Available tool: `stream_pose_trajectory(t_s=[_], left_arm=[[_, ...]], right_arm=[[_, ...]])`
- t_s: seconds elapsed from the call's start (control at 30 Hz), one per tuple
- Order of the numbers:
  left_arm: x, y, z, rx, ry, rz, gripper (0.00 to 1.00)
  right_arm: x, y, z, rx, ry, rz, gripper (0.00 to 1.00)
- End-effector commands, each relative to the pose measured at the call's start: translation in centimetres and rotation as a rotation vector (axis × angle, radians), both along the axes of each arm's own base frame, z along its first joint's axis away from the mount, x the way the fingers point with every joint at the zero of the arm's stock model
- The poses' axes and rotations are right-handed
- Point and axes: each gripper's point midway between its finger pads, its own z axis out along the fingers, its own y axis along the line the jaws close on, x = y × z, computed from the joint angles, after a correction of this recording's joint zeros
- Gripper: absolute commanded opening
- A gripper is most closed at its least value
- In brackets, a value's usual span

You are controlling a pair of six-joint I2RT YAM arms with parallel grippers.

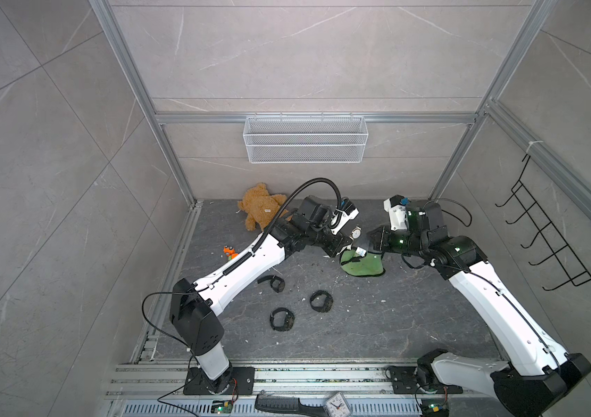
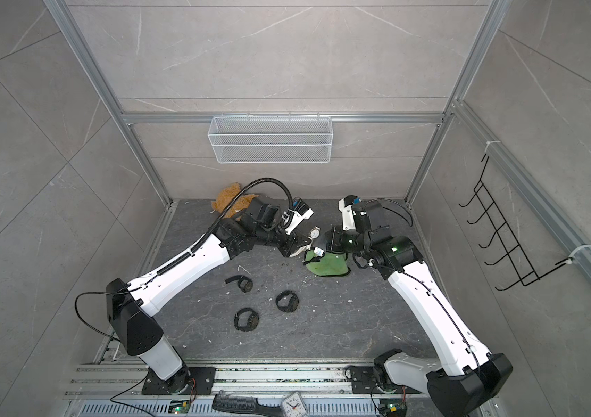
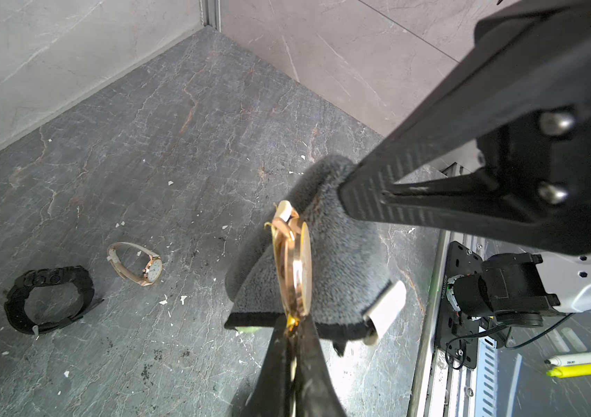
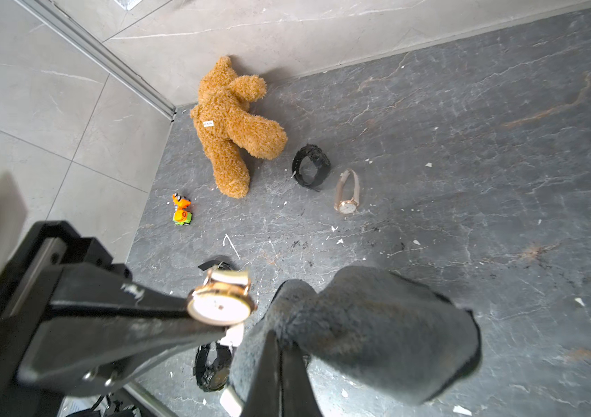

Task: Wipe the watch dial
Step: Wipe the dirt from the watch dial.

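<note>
The left gripper pinched the rose-gold watch (dial edge-on). The right gripper, jaws closed, clamped the grey cloth just beside it.

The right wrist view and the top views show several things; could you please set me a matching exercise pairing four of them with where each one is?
Things:
1. raised rose-gold watch
2. cloth
3. teddy bear
4. comb

Places:
A. lying on the floor in a far corner
B. clamped in the right tool
C. on the front rail, beside the small clock
D. clamped in the left tool

Pairs: 1-D, 2-B, 3-A, 4-C
</note>
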Motion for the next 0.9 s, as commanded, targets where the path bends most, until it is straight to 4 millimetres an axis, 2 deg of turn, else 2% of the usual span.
stream_pose_trajectory(t_s=[0.0, 0.2, 0.37, 0.63, 0.87], left_arm=[[0.5, -0.5, 1.1, -0.039, -0.028, -0.011, 0.00], [0.5, -0.7, 1.0, -0.042, -0.017, -0.014, 0.00], [0.4, -0.7, 1.1, -0.046, -0.012, -0.018, 0.00], [-0.2, -0.7, 1.7, -0.063, -0.014, -0.041, 0.00], [-0.4, -0.6, 2.6, -0.078, -0.032, -0.054, 0.00]], right_arm=[[-0.9, 1.2, 1.7, 0.034, -0.036, 0.056, 0.00], [-0.5, 3.4, 2.7, 0.086, -0.056, 0.112, 0.00], [0.1, 4.4, 3.2, 0.108, -0.071, 0.136, 0.00], [1.5, 4.8, 2.5, 0.099, -0.074, 0.120, 0.00], [2.3, 3.8, 1.4, 0.048, -0.072, 0.067, 0.00]])
